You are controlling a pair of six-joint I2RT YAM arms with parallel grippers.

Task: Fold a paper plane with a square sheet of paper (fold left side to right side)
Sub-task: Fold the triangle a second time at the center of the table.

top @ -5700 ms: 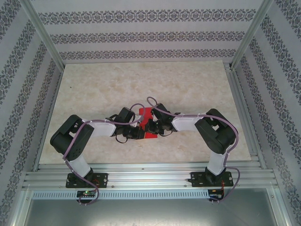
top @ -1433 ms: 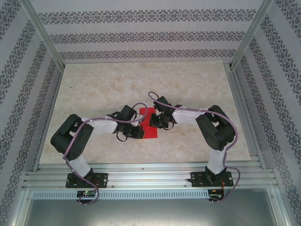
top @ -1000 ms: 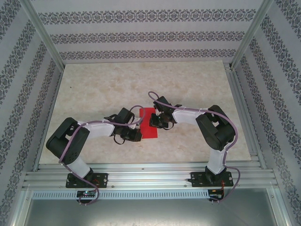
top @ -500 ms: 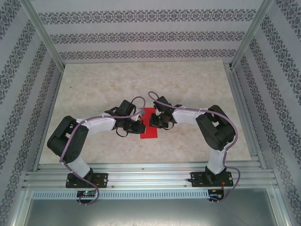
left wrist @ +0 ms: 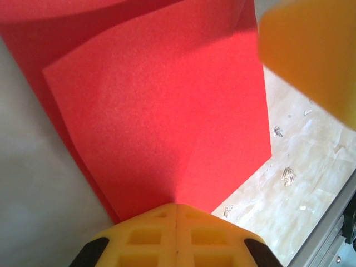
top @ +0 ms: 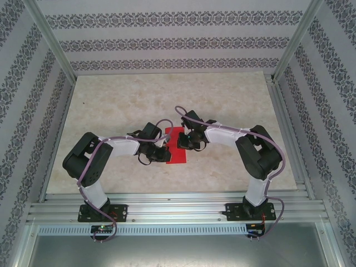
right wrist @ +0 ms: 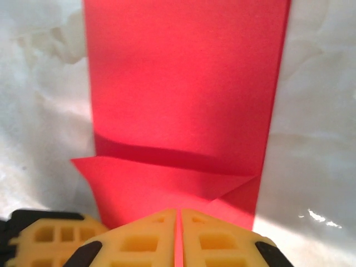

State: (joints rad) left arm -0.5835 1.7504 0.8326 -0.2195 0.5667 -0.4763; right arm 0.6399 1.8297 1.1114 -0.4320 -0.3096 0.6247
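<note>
Paper plane (top: 178, 157) is pinched by the closed left claw (left wrist: 177, 204); closed right claw (right wrist: 178, 212) moves above it; a tug could skew the crease.

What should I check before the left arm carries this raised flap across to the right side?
1. Left gripper shut on the red paper: ok, a lifted flap runs from its tips.
2. Right gripper shut, tips over the paper: ok.
3. Right gripper pressing the sheet down: cannot tell.
4. Rest of the sheet flat on the table: ok.
5. Grippers apart: ok, close but not touching.
6. Edges lined up for the crease: cannot tell.
</note>
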